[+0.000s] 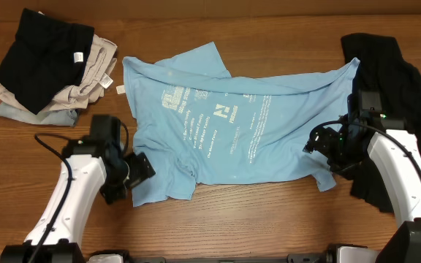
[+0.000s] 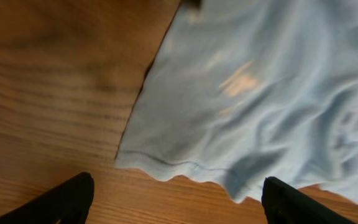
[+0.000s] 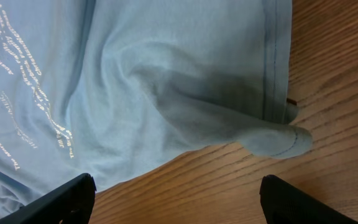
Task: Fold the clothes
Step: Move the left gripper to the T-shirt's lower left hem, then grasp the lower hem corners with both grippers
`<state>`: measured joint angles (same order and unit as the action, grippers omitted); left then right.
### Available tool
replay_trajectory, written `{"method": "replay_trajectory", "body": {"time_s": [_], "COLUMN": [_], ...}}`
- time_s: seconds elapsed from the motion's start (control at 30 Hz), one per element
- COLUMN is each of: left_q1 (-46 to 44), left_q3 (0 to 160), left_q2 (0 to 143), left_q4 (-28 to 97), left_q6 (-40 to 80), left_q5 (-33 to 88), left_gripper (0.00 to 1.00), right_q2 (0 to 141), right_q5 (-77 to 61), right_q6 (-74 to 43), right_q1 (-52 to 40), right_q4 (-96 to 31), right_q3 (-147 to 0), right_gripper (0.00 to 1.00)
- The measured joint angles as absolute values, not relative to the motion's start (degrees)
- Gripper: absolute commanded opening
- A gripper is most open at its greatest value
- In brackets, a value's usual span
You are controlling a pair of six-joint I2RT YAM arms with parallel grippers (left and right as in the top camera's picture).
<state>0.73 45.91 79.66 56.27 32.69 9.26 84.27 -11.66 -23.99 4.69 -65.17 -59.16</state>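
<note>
A light blue T-shirt with white print lies spread, wrinkled, across the middle of the wooden table. My left gripper is at the shirt's lower left corner. In the left wrist view it is open and empty over bare wood, just short of the wavy hem. My right gripper is at the shirt's lower right edge. In the right wrist view it is open and empty over wood, with the shirt and a folded corner just ahead.
A stack of folded clothes, black on top of beige and grey, sits at the back left. A crumpled black garment lies at the right, partly under my right arm.
</note>
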Motion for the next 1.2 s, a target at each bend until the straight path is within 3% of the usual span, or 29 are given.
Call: {"method": "replay_trajectory", "body": {"time_s": [0.23, 0.57, 0.83, 0.9, 1.03, 1.07, 1.2], "left_q1": [0.7, 0.7, 0.7, 0.7, 0.7, 0.7, 0.7], "left_q3": [41.2, 36.8, 34.2, 34.0, 33.7, 33.6, 34.2], "left_q2": [79.7, 79.7, 79.5, 79.4, 79.3, 79.3, 79.5], "left_q4": [54.8, 51.2, 44.5, 43.6, 42.8, 42.5, 42.8], "left_q6": [35.0, 35.8, 36.1, 36.1, 36.1, 35.7, 34.3], "left_q5": [10.1, 6.2, 4.4, 3.9, 2.2, 1.9, 2.2], "left_gripper": [0.76, 0.74, 0.64, 0.53, 0.09, 0.04, 0.04], "right_q2": [84.3, 84.3, 84.3, 84.3, 84.3, 84.3, 84.3], "right_q5": [-11.6, -10.9, -9.8, -8.9, -7.9, -7.7, -7.2], "right_q6": [-24.0, -24.0, -24.0, -24.2, -24.8, -24.9, -25.5], "right_q1": [4.7, 4.7, 4.7, 4.7, 4.7, 4.7, 4.7], "right_q4": [-64.9, -64.4, -64.1, -64.2, -64.9, -65.1, -66.7], "right_q3": [-59.0, -59.0, -59.0, -59.0, -59.0, -59.0, -59.0], "right_gripper": [0.88, 0.87, 0.86, 0.85, 0.85, 0.85, 0.85]}}
